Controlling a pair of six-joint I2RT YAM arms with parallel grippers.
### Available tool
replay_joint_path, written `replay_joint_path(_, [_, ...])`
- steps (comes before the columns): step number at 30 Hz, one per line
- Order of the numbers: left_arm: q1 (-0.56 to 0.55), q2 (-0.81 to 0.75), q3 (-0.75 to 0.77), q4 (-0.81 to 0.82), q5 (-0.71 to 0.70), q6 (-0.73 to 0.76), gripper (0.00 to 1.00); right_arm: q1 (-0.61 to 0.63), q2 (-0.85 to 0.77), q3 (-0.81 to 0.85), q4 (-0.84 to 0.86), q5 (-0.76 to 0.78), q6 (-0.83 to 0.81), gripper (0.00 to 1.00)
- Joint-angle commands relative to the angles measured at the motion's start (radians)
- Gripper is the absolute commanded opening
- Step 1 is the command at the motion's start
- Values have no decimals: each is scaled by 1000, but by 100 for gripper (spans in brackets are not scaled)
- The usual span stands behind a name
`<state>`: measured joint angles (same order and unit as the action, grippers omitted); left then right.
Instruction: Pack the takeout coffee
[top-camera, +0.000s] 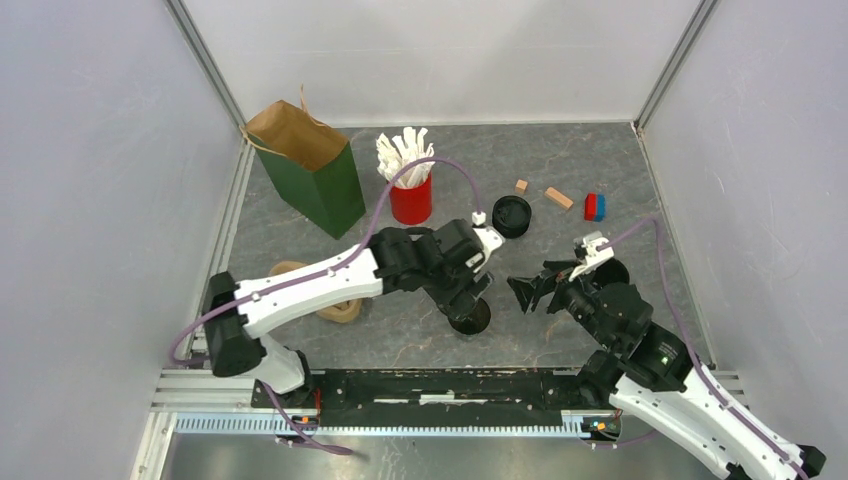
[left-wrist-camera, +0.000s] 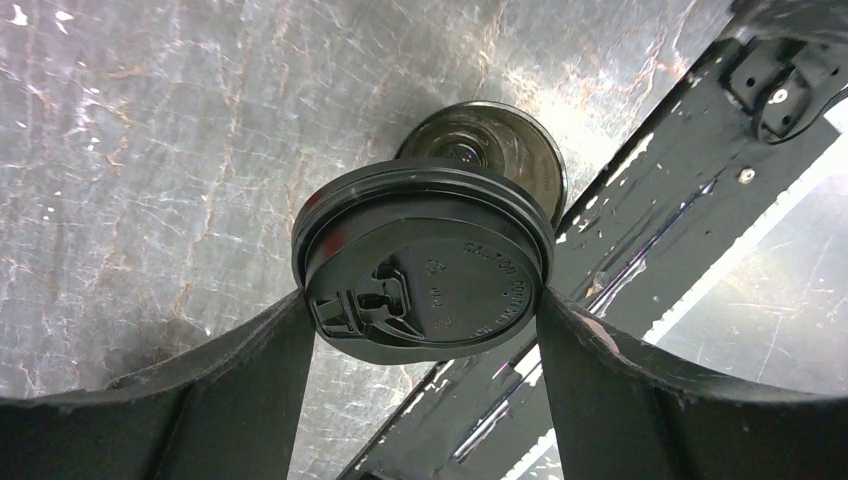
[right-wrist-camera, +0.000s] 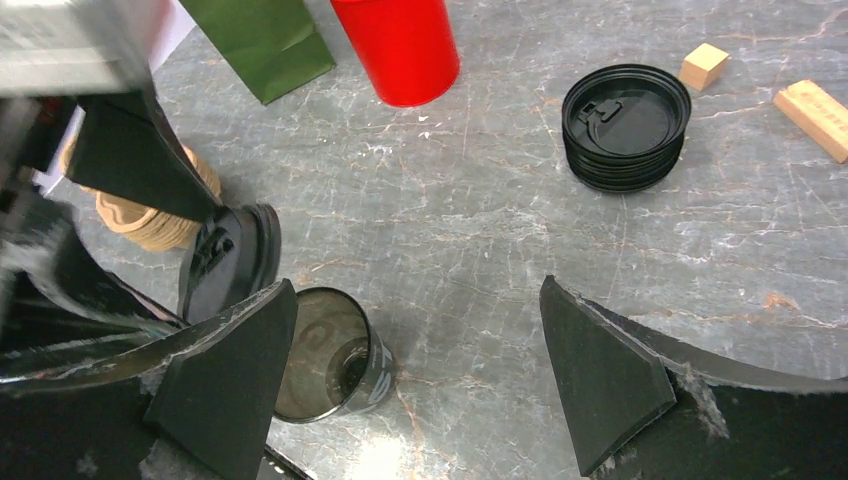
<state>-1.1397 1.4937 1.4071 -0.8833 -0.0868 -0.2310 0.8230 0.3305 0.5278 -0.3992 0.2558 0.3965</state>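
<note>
The black coffee cup (right-wrist-camera: 330, 355) stands upright close to the front edge of the table (top-camera: 620, 160), and it has no top on it. Right above it hangs the left gripper (left-wrist-camera: 422, 300). Its two fingers squeeze a flat black lid (left-wrist-camera: 425, 265) by the rim, one on each side. The lid looks tipped and is not on the cup yet.

Just beside the cup is the right gripper (right-wrist-camera: 415, 290). Its fingers are spread wide and hold nothing.

I think the job right now is putting the lid on. The lid must be turned flat, lined up with the cup's round mouth and pushed down all the way round. The cup could tip if nothing steadies it.

Farther back sit a stack of lids (top-camera: 511, 215), a red cup of white sticks (top-camera: 411, 198) and a green paper bag (top-camera: 320, 178), open at the top. The coffee likely goes in there last.
</note>
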Motion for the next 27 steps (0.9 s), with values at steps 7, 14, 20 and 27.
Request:
replay_joint_path(7, [-43,177,167,-148,-18,-59,80,4,-117,33,-62,57,-23,98])
replay_joint_path(14, [-56,272,245,-203,-1,-53,81,3,-174,49,-96,85,-31,98])
replay_joint_path(20, [-67,327,292,-231,1,-49,81,3,-198,62,-116,96,-36,98])
replay_joint_path(27, [-72,358,305,-246,0,-47,83,4,-203,61,-113,87,-33,98])
